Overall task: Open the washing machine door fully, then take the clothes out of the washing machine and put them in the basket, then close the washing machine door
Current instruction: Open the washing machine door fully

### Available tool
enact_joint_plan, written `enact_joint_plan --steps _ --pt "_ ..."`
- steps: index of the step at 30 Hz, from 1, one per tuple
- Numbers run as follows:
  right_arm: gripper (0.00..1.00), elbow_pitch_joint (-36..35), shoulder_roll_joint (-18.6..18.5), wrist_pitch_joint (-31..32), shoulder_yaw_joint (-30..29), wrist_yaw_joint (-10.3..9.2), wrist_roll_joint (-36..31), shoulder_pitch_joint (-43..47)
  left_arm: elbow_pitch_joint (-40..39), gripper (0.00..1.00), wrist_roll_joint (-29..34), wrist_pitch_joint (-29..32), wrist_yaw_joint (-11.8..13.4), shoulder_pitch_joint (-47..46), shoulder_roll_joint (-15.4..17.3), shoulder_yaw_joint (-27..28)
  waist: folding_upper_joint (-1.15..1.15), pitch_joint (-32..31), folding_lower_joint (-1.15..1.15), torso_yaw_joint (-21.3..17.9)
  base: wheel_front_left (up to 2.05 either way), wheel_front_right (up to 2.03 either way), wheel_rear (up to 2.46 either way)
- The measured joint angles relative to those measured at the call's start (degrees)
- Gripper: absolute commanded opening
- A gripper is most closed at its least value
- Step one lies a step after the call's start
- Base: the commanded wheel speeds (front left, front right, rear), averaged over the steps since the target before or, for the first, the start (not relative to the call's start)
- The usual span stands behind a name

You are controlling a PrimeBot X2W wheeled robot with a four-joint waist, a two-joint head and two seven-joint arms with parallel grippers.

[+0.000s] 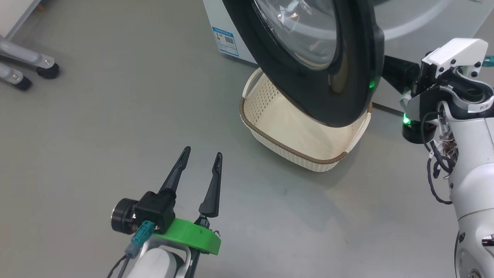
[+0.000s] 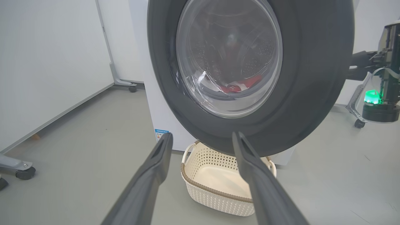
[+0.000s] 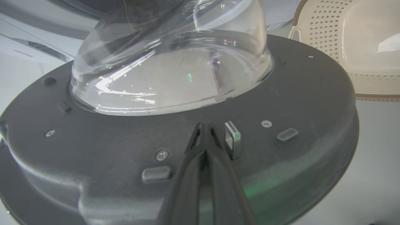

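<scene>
While the washing machine door [image 1: 362, 77] hung ajar over one basket [image 1: 293, 152], the left gripper [image 1: 203, 151] stood spread above bare floor, well apart from both. From the left wrist, red clothes [image 2: 239, 86] lay inside the washing machine [image 2: 161, 112]. From the right wrist, the right gripper [image 3: 205, 126], fingers pressed together, pointed at the door's inner rim just beside one latch [image 3: 232, 139]

Smooth grey floor [image 1: 115, 96], white wall panels [image 2: 47, 62], grey wheeled frame legs [image 1: 27, 56], even light

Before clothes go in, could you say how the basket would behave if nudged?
The cream basket is perforated and looks empty, so probably light. On the smooth grey floor it would likely slide rather than tip, being low and wide.
</scene>
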Motion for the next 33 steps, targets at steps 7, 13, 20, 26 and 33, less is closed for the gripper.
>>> enact_joint_plan --steps 7,13,20,26,33 --pt "0.0 0.4 2.1 1.3 1.6 1.05 0.3 2.3 0.8 1.0 0.5 0.0 0.0 1.5 0.0 0.1 0.0 -2.6 0.0 0.0 0.0 0.0 0.0" --pt "0.0 0.5 3.3 1.3 2.5 1.35 0.4 3.2 0.7 1.0 1.2 0.0 0.0 2.5 0.1 0.5 0.0 -4.0 0.0 -0.1 0.0 0.0 0.0" --pt "0.0 -0.1 3.4 1.4 3.6 2.0 0.5 4.1 0.7 1.0 1.4 0.0 0.0 3.0 0.1 0.1 0.0 -4.5 0.0 0.4 0.0 0.0 0.0" --pt "0.0 -0.7 4.1 2.3 5.6 2.4 0.9 5.0 0.8 1.0 1.4 0.0 0.0 3.4 0.1 0.4 0.0 -5.0 0.0 0.8 0.0 0.0 0.0" --pt "0.0 -2.1 4.4 3.3 8.8 2.55 1.2 5.9 0.7 1.0 1.4 0.0 0.0 3.6 0.1 0.4 0.0 -5.5 0.0 1.3 0.0 0.0 0.0"
